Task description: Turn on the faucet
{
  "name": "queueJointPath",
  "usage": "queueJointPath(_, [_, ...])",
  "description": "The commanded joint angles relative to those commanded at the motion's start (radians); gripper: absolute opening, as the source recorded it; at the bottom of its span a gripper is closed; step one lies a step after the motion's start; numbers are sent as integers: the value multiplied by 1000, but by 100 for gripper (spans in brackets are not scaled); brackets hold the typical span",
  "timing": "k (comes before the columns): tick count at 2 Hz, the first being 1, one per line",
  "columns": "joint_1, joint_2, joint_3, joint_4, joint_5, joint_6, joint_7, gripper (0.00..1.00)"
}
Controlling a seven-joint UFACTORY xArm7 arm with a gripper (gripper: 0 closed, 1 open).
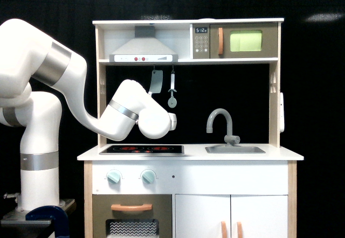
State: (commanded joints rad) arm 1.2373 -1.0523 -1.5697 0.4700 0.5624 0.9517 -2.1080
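Matte grey, with a high arched spout, the toy gooseneck faucet (pixel 222 125) stands at the back edge of the shallow grey sink basin (pixel 235 149) set into the white tabletop (pixel 280 154) of the wooden play kitchen, toward the exterior view's right; nothing shows inside the basin from this angle. The white robot arm (pixel 89 117) reaches in from the exterior view's left, its rounded wrist (pixel 156 122) hanging above the black hob with red rings (pixel 142 149), well apart from the faucet. The jaws are turned out of sight behind the wrist, so I cannot tell whether they are spread or pressed together. Above, a grey spatula (pixel 156 81) and a small pizza cutter (pixel 172 92) hang under the shelf, beside the toy microwave with a green window (pixel 236 41). Two mint-green round knobs (pixel 130 176) sit on the front panel below the hob.
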Motion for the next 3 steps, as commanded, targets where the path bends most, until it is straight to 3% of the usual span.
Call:
queueJointPath(1, [45,-37,17,-14,7,-72,18,100])
queueJointPath(2, [362,-143,36,28,91,-368,16,100])
queueJointPath(3, [659,-249,5,138,88,-581,13,100])
